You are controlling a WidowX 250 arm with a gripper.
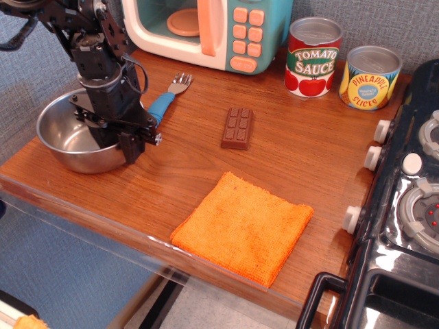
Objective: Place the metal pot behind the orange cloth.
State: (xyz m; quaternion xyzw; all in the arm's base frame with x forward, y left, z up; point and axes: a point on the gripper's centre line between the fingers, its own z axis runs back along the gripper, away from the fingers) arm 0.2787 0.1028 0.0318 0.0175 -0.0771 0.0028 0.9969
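The metal pot point(65, 140) is a shiny, empty steel bowl at the left end of the wooden counter. My gripper point(120, 147) points down at the pot's right rim, with one finger inside the bowl and the other outside, drawn together on the rim. The pot rests on the counter. The orange cloth point(241, 226) lies flat near the front edge, to the right of the pot and apart from it.
A chocolate bar point(237, 127) lies behind the cloth. A blue-handled fork point(168, 96) lies beside my arm. A toy microwave point(206, 31), a tomato sauce can point(313, 58) and a pineapple can point(370, 77) stand along the back. A stove point(405, 205) borders the right.
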